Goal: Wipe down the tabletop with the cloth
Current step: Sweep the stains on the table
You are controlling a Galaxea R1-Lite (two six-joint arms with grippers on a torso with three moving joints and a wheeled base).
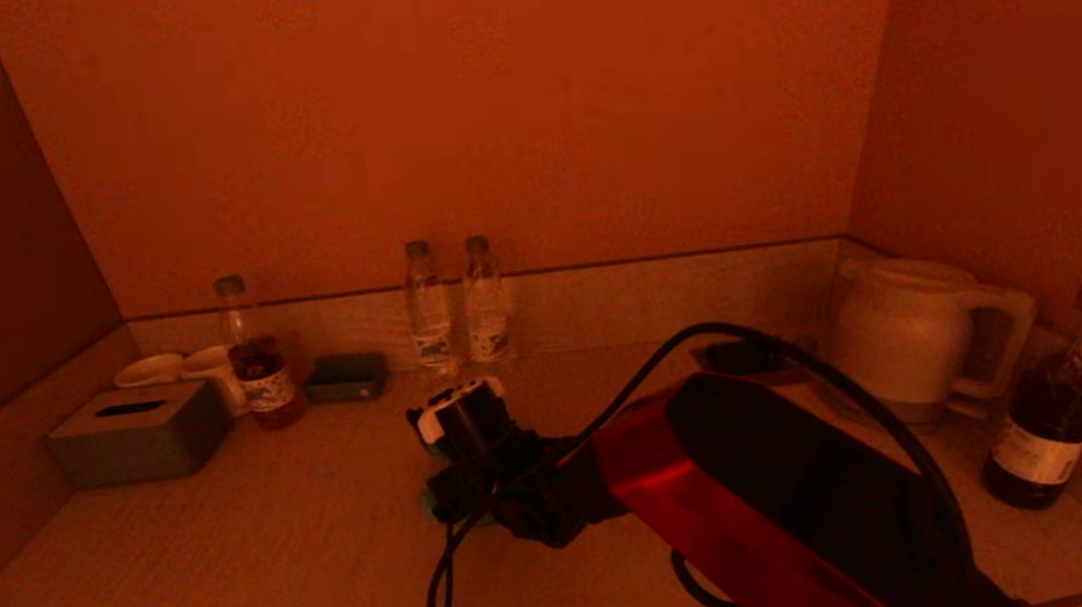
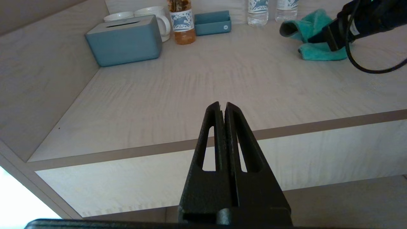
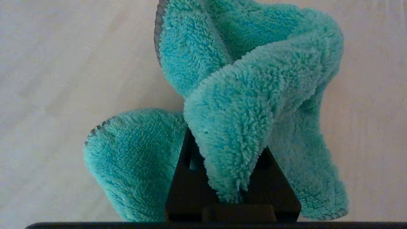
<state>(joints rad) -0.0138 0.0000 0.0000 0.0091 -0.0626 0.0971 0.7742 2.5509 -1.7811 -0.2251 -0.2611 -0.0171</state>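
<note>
Fluffy terry cloth (image 3: 254,105) on a matt pale wood-grain tabletop (image 2: 197,86); clear plastic bottles (image 1: 428,305) behind

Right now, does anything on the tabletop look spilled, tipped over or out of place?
Nothing stands out. The bottles, kettle and tissue box stand upright, no spill shows, and the cloth is bunched only because the right gripper holds it.

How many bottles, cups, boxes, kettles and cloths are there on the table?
Bottles: 4
Cups: 2
Boxes: 2, a tissue box and a small tray box
Kettles: 1
Cloths: 1, held by the right end effector
Total: 10
</note>
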